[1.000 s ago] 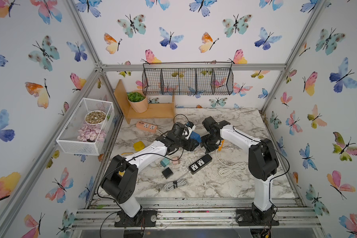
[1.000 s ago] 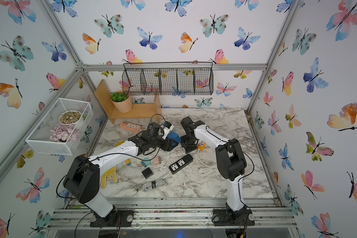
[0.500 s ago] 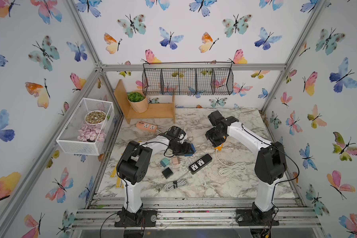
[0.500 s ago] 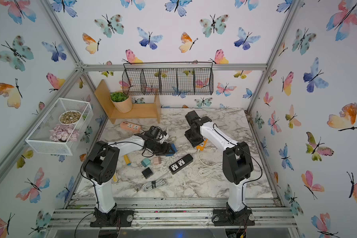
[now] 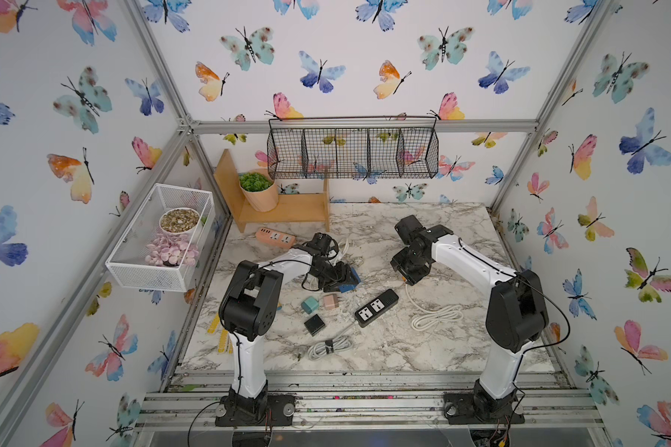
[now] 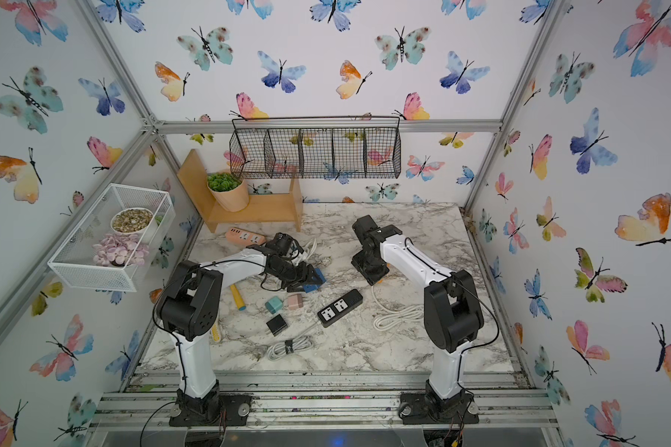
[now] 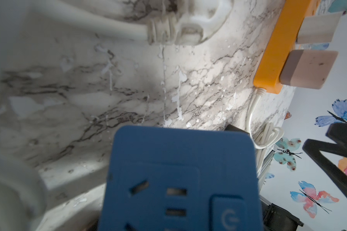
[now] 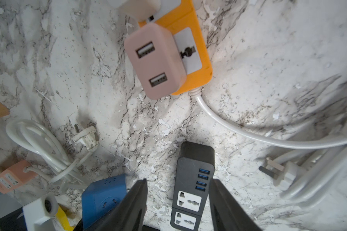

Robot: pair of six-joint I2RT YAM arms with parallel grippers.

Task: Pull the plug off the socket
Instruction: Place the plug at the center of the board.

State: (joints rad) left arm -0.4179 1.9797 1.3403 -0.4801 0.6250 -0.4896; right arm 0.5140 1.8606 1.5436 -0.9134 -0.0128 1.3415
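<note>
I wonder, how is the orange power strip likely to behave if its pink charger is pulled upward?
Nothing pins the orange power strip, so it would probably lift with the pink charger. Its white cord lies slack, likely offering little restraint.

On the marble bench (image 5: 423, 348) I read: black power strip (image 5: 376, 308) at centre; orange socket strip (image 8: 190, 52) at 1 o'clock; white coiled cable (image 5: 436, 318) at 3; grey bundled cable (image 5: 328, 347) at 8; teal adapter (image 5: 310, 305), pink adapter (image 5: 330, 301), black adapter (image 5: 314, 324) at 9; peach strip (image 5: 275, 237) at 10; wooden shelf (image 5: 283, 209) at 11.

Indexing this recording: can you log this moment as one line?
left tool: holding blue socket cube | right tool: open, empty | pink charger: plugged into orange strip
</note>
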